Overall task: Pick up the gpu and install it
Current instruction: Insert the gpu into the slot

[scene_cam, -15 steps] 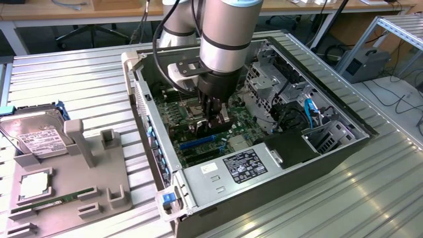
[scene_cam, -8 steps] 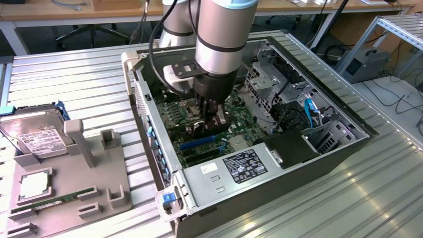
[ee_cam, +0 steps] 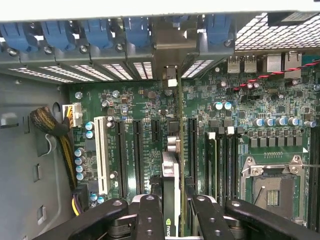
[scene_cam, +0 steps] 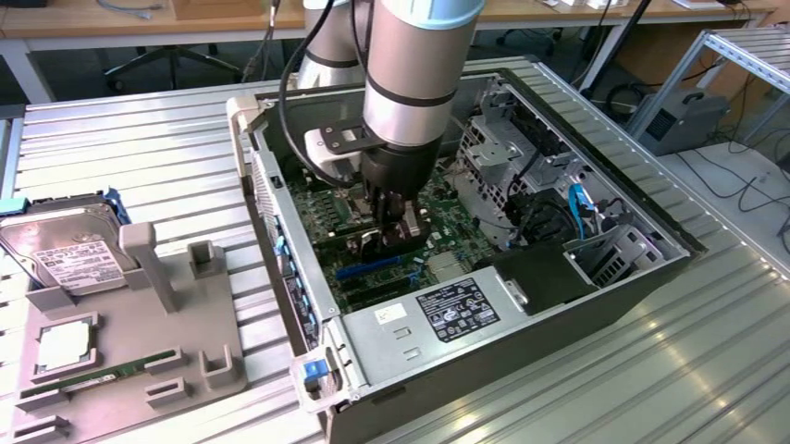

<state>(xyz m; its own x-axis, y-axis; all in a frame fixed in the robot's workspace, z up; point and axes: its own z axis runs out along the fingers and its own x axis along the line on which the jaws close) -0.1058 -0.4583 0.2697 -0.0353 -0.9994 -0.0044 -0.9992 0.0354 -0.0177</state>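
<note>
My gripper [scene_cam: 385,222] reaches down into the open computer case [scene_cam: 642,277] and is shut on the gpu [scene_cam: 392,242], a dark thin card. In the wrist view the gpu [ee_cam: 171,170] stands edge-on between my black fingers [ee_cam: 150,210], with my gripper [ee_cam: 174,202] closed on both its faces. Its silver-tan bracket [ee_cam: 170,52] lies against the rear slot openings of the case. The card runs along the dark expansion slots of the green motherboard [ee_cam: 240,105]. Whether its lower edge sits in a slot is hidden.
A white slot [ee_cam: 101,155] and blue latches [ee_cam: 95,32] lie beside the card; an empty CPU socket [ee_cam: 272,185] is further off. The drive cage [scene_cam: 500,157] and power supply [scene_cam: 457,310] crowd the case. Outside, a grey fixture [scene_cam: 124,370] carries a hard drive [scene_cam: 62,245] and RAM stick [scene_cam: 92,379].
</note>
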